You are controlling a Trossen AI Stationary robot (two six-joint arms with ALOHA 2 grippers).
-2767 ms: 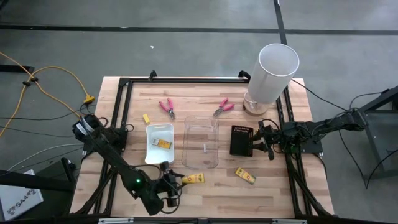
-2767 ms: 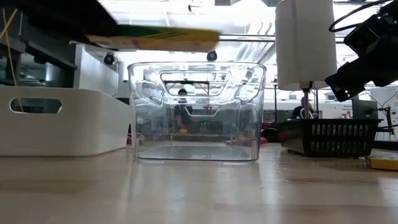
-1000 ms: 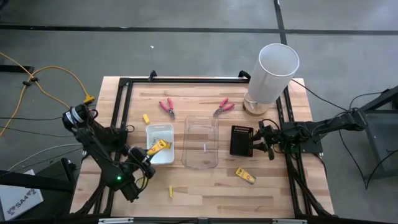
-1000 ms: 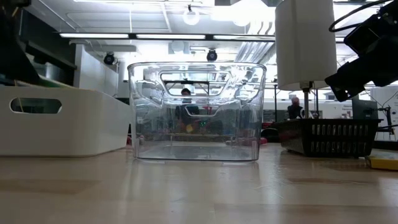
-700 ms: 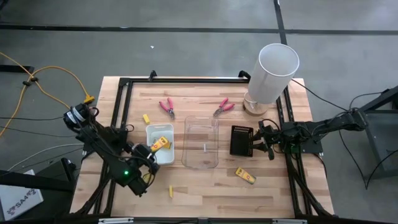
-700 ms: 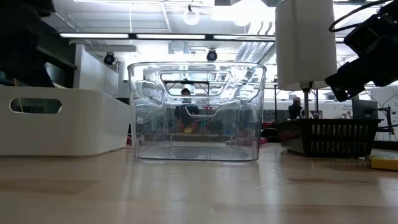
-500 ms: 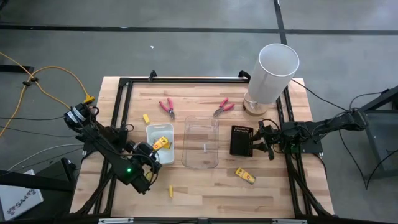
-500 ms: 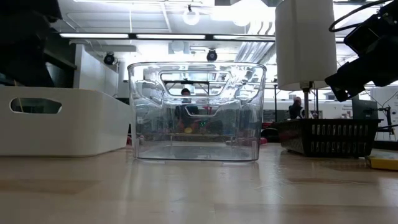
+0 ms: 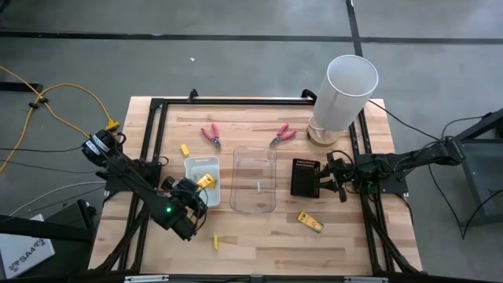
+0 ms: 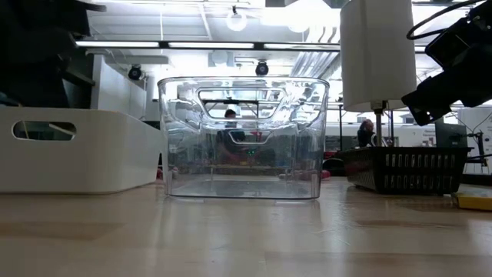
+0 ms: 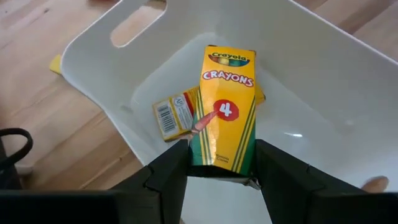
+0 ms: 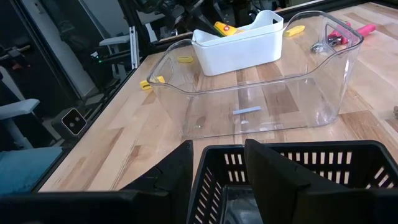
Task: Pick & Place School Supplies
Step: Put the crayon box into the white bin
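Your left gripper [image 11: 219,167] is clamped on the crayon box [image 11: 225,109], holding it over the white tray [image 11: 323,81]; it looks light and easy to crush, so squeeze its flat sides softly. Your right gripper [image 12: 219,163] waits at the black basket [image 12: 323,171]; its fingers are apart.

Robotics lab: wooden bench [image 9: 259,236], concrete floor [image 9: 236,55], ceiling strip lights [image 10: 223,45].

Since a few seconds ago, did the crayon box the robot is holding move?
Yes. The left gripper carried the crayon box from the table's front edge to over the white tray, where it hangs now.
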